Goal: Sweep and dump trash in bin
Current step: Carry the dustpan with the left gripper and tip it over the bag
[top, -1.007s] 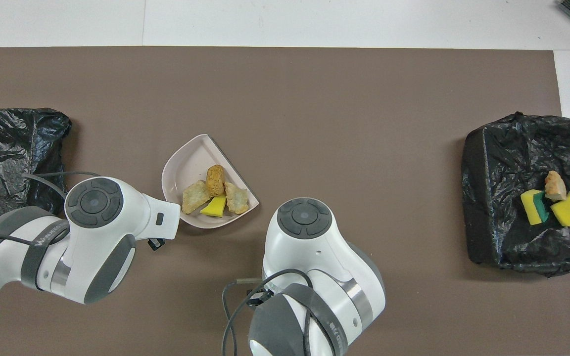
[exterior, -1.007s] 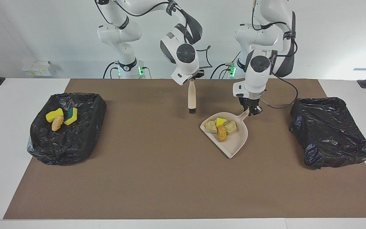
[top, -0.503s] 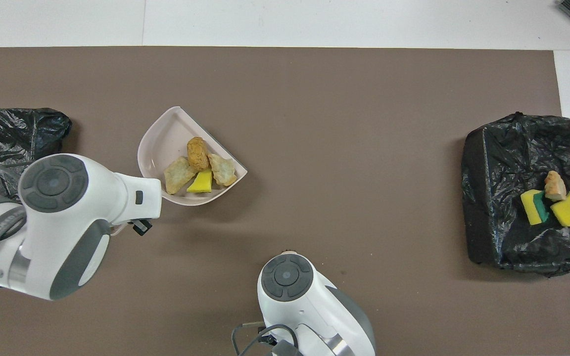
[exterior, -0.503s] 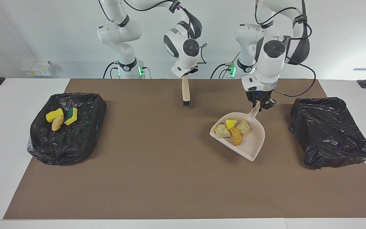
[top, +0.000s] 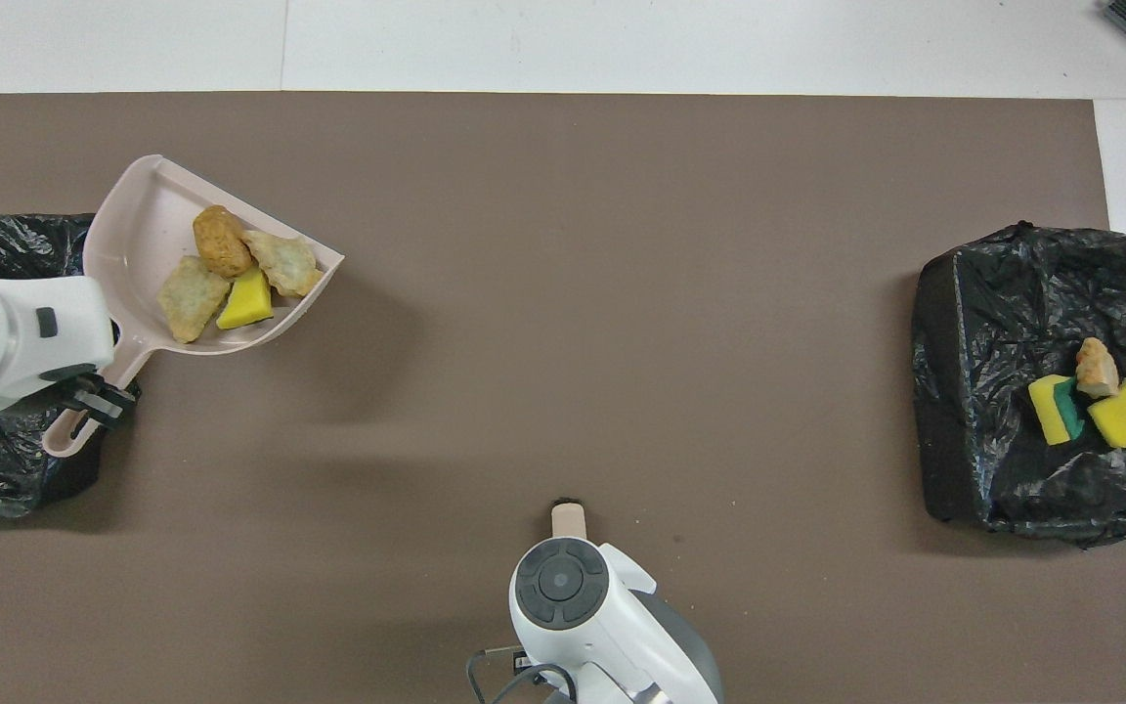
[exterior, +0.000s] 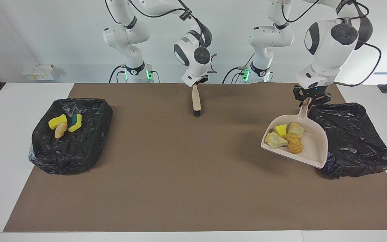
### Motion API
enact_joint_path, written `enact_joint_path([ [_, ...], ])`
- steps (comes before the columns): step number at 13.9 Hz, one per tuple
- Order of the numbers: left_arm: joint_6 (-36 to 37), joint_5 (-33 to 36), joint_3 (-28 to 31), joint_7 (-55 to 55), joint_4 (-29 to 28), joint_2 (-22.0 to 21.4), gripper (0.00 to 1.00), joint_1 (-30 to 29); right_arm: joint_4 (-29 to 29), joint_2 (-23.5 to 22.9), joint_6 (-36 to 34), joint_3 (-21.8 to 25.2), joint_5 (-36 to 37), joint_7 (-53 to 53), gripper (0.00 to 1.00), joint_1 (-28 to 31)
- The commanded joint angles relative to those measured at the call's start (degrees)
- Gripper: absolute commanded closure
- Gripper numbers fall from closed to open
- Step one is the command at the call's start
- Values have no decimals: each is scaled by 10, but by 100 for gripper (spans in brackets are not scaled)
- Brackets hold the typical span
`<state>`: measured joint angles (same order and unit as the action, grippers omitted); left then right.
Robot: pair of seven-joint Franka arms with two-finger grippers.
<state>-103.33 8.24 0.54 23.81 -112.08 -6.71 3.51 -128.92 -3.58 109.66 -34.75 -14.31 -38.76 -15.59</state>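
Left hand is clamped on the dustpan handle, up in the air at the left arm's end of the worktop, over the near edge of the bin. The pan is off the surface, its shadow on the mat below it, and its open lip overlaps the bin's black liner in the facing view. The pan looks held close to level with the handle end raised, probably so the load doesn't roll out before the pan is over the opening. Trash in the pan: four bits, one yellow sponge and three tan-orange crusty lumps, bunched at one side toward the open lip. None of it is in this bin yet; no trash shows in this bin from here. Judged step: carrying to dump, with the tip-out not yet done; the pan likely needs to go further over the liner and tilt lip-down. Risk: lumps dropping on the mat short of the rim. Mid-worktop, close to the robots, the right hand holds the brush by the top of its handle, closed on it as far as I can judge, brush hanging upright with bristles down at or just above the mat; this arm waits, parked clear of the carry path. At the right arm's end sits the other bin, with three dumped bits on its liner: two yellow sponges, one green-backed, and one orange lump. No loose trash visible on the mat.
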Motion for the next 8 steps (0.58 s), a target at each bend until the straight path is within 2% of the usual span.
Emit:
enact_joint_path([
  [1,29,-11,0,34,34,-2,100,-63,45,-13,-40,-1,33,-6,0,3],
  [4,85,-11,3,145,71,-1,100,-151,97,-13,-74,1,35,-4,0,18],
  [8,73,7,9,267,79,2,100,-253,153,-14,-114,0,68,17,0,97],
])
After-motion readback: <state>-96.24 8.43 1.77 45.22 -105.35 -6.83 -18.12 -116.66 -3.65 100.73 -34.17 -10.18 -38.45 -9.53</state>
